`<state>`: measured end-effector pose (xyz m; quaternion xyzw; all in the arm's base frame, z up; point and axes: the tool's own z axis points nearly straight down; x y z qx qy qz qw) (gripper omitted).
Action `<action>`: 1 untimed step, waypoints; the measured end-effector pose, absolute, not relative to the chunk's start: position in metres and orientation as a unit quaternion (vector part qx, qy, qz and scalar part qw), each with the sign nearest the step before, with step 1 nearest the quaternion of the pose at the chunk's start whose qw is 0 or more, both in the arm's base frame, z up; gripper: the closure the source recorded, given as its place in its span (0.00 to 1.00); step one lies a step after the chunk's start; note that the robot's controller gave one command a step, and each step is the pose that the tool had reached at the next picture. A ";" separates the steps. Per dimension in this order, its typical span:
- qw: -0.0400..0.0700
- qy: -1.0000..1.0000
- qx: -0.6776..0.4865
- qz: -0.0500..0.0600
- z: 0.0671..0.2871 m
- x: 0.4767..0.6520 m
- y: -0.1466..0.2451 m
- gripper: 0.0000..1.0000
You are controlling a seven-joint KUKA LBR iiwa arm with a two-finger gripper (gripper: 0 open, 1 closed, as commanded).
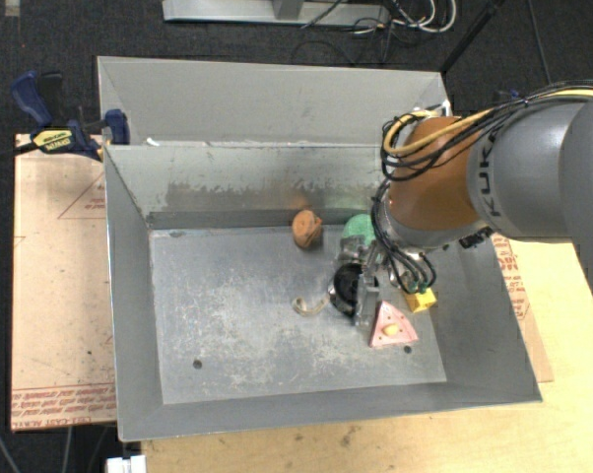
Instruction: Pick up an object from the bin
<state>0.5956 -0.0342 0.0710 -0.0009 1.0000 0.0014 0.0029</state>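
My gripper (354,286) hangs low in the right half of the bin, its dark fingers down near the floor. Right beside it to the lower right lies a pink triangular piece with a yellow spot (389,328). A small clear curved piece (309,306) lies just left of the fingers. A green rounded thing (358,229) sits behind the gripper, partly hidden by the arm. A small yellow block (421,301) lies to the right, under the wrist. I cannot make out anything between the fingers.
A brown lumpy ball (307,229) rests near the back wall, left of the green thing. The arm and its orange cover with cables reach in from the right and hide the bin's right rear corner.
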 end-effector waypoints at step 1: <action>0.003 1.000 -0.001 0.001 0.071 0.596 -0.034 1.00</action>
